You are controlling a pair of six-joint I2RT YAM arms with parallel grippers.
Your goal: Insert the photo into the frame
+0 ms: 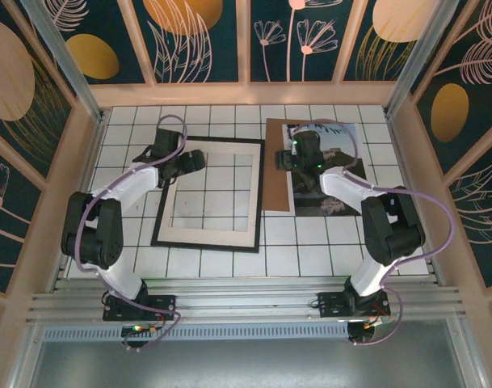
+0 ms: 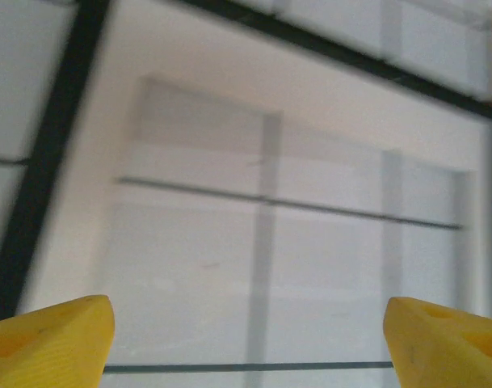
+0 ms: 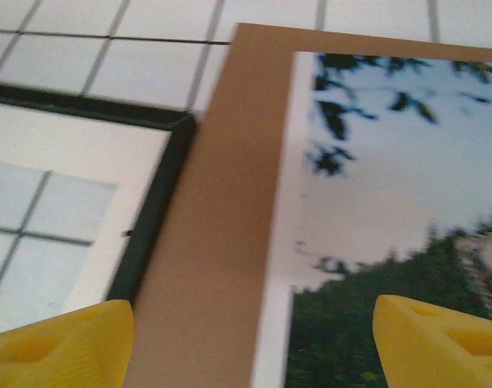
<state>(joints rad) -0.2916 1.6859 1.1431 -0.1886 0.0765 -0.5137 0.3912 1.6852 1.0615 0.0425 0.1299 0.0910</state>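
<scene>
Black thin frame (image 1: pixel 208 238): lies flat on the white tiled table (image 1: pixel 132 121), left of centre. It has a pale mat inside its rim, and tiles show through the opening. On the left wrist feed I see its dark edge (image 2: pixel 60 145) running up the left side.

Brown cardboard board (image 1: pixel 276 186): flat, just right of the frame. On the right wrist feed its left edge (image 3: pixel 221 202) meets the frame's corner (image 3: pixel 177 129).

Photo (image 1: pixel 348 144): face up on the board and outside the frame. A brown strip is left bare along the left and far sides. I read a white border, blue sky and dark green (image 3: pixel 391 162).

Left gripper (image 1: pixel 193 162): over the frame's upper left part. The yellow fingertips are spread wide (image 2: pixel 250 347) and I see nothing between them.

Right gripper (image 1: pixel 288 158): over the board's far end. It is released, the jaws parted (image 3: pixel 254 347) above the brown strip and the photo's border, grasping nothing.
</scene>
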